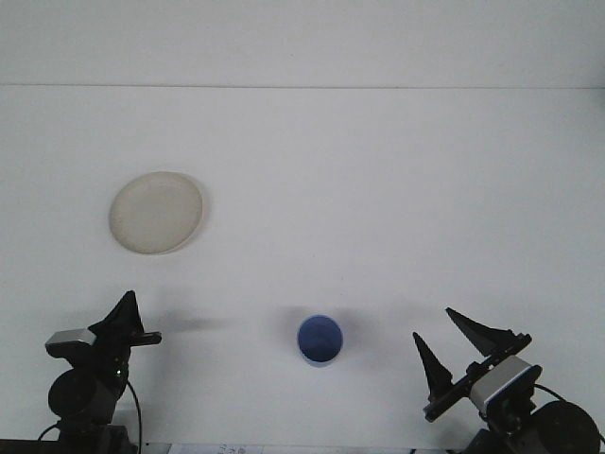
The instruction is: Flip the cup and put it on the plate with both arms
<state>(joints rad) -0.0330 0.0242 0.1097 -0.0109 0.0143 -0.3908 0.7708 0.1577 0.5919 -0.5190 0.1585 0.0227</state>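
The blue cup [319,340] stands mouth up on the table [378,189], well apart from the plate [156,212]; the right claw [462,356] is spread wide and holds nothing; the left claw [128,320] I cannot tell; flipping looks done, so next the left claw must reach the cup.

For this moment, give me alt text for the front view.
A blue cup stands open side up on a white table, untouched, between the left gripper and the open right gripper. An empty plate lies far left.
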